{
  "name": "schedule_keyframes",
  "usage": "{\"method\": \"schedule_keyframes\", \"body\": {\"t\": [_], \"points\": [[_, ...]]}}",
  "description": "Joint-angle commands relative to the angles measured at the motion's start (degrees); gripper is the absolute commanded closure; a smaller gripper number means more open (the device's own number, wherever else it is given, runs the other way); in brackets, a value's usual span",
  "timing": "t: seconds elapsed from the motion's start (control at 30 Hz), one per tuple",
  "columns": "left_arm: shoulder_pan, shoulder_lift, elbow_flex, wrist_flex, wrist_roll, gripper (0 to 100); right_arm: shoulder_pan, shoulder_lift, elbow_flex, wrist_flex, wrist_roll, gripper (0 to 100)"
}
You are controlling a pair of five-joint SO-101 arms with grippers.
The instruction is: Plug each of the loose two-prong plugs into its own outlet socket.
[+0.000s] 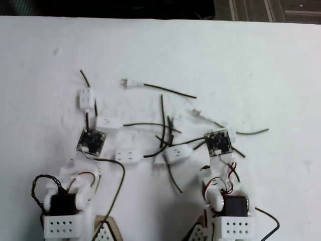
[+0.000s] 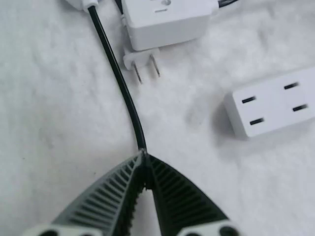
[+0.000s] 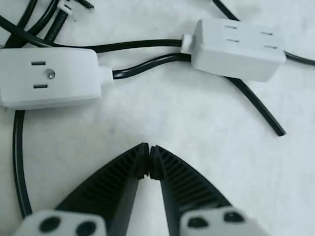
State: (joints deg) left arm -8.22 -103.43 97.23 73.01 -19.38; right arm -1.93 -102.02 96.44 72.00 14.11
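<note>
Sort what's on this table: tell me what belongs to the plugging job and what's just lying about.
For the job:
two-prong plug
second plug
third plug
slotted outlet block
single-socket outlet
outlet with two slot pairs

Just lying about:
trailing black cords
white table cover

A white, faintly textured table [image 1: 281, 65] lies under soft, even light that casts only weak shadows. Beyond its far edge runs a dark band [image 1: 125, 7], with grey-brown floor [image 1: 296, 6] crossed by pale lines on one side.
</note>
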Motion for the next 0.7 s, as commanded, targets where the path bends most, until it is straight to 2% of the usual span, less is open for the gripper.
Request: {"method": "schedule_keyframes", "body": {"t": [0.0, 0.23, 0.43, 0.67], "points": [[0.22, -0.13, -0.18, 0.18, -0.35, 98, 0.66, -0.22, 0.53, 0.22, 0.35, 97.8], [0.57, -0.13, -1.05, 0.44, -0.44, 98, 0.48, -0.22, 0.53, 0.22, 0.18, 97.8], [-4.62, -0.13, -12.92, 3.78, -0.62, 98, -3.82, -0.22, 0.53, 0.22, 0.18, 97.9], [-4.53, -0.22, -20.31, -0.35, -0.62, 98, -3.91, -0.22, 0.53, 0.22, 0.0, 97.8]]}}
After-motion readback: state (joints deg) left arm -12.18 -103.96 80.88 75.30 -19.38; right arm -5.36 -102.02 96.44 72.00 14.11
